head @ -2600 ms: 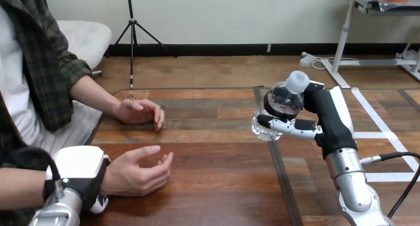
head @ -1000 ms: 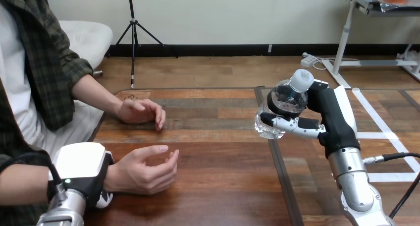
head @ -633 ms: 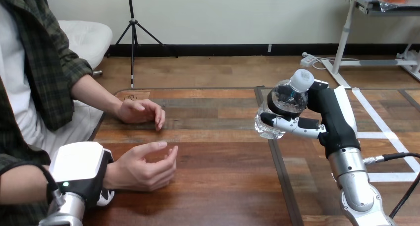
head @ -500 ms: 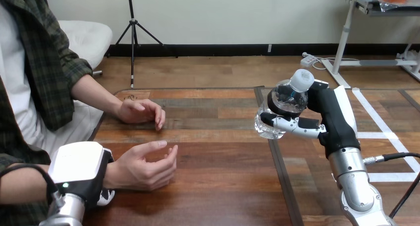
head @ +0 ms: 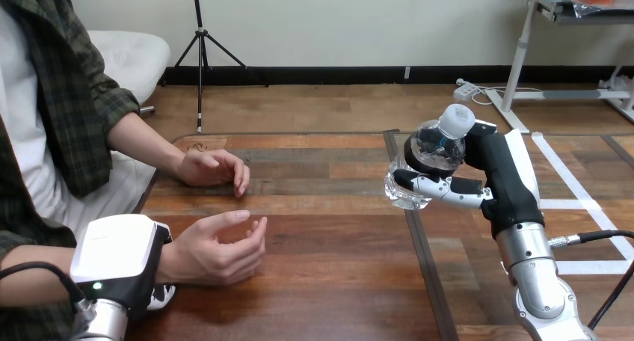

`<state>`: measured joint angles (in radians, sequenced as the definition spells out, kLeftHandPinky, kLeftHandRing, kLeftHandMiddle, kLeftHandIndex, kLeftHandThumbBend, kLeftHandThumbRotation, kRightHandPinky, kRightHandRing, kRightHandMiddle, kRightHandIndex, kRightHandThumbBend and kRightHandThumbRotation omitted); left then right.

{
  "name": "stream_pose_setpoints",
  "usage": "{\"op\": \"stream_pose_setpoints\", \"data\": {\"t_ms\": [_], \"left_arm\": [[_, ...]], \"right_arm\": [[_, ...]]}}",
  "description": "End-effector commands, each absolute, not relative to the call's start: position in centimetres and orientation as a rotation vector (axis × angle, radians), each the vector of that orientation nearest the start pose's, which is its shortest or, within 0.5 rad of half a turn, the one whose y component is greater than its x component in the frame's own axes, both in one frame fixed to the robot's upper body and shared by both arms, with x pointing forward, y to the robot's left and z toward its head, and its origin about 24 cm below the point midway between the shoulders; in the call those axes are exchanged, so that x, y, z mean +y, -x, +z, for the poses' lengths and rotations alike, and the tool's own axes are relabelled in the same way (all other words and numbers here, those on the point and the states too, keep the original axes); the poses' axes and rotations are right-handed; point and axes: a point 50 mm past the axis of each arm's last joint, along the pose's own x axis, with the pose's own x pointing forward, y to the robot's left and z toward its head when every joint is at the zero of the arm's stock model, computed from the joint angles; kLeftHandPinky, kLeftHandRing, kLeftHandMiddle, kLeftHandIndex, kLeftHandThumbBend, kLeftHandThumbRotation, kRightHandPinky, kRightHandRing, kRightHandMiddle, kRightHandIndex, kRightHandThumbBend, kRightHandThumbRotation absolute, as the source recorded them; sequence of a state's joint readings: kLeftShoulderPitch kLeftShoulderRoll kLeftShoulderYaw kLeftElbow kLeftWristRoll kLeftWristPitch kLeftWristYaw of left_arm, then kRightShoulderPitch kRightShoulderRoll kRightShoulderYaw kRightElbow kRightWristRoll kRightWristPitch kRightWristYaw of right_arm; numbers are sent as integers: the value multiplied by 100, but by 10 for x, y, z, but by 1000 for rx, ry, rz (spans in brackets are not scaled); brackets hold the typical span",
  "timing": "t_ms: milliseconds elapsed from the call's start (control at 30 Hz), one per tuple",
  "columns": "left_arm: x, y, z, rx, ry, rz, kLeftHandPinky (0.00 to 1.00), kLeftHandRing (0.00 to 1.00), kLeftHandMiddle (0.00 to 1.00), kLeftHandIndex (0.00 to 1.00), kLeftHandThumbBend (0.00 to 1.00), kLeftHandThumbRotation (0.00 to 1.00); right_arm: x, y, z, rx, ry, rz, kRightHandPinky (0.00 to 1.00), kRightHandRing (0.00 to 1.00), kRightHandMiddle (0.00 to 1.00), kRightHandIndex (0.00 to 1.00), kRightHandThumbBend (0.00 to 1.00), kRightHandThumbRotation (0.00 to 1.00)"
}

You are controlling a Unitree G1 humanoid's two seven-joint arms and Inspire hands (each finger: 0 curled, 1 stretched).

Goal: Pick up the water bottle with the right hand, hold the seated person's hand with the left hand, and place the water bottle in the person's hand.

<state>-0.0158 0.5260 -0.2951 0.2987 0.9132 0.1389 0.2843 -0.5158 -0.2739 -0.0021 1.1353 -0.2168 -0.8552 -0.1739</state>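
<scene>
A clear water bottle with a white cap is held tilted above the table's right half, and my right hand is shut on it with fingers wrapped round its body. At the lower left my left hand sits over the person's wrist, with fingers curled under it. The held person's hand lies thumb up just above the table, its fingers loosely curled and nothing in it. A wide stretch of table separates it from the bottle.
The person's other hand rests on the wooden table farther back at the left. A dark seam runs down the table just below the bottle.
My right hand has kept the bottle almost in place. The person's held hand and my left hand have risen a little and shifted right. The far hand has stayed put.
</scene>
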Motion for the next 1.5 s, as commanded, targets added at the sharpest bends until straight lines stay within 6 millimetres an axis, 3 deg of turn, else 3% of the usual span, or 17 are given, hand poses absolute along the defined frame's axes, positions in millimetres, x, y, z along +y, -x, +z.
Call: {"op": "stream_pose_setpoints", "data": {"t_ms": [0, 1067, 1467], "left_arm": [[225, -235, -19, 167, -1484, -85, 44, 47, 49, 47, 75, 0], [213, -242, -9, 99, -1458, -86, 44, 46, 49, 47, 74, 0], [208, -243, -3, 15, -1411, -83, 42, 44, 47, 45, 78, 0]], "right_arm": [[-197, -331, 63, -406, 394, -14, 38, 43, 48, 48, 73, 0], [-195, -332, 67, -425, 385, -10, 39, 44, 48, 48, 73, 0], [-193, -333, 68, -426, 374, -9, 39, 44, 48, 48, 72, 0]]}}
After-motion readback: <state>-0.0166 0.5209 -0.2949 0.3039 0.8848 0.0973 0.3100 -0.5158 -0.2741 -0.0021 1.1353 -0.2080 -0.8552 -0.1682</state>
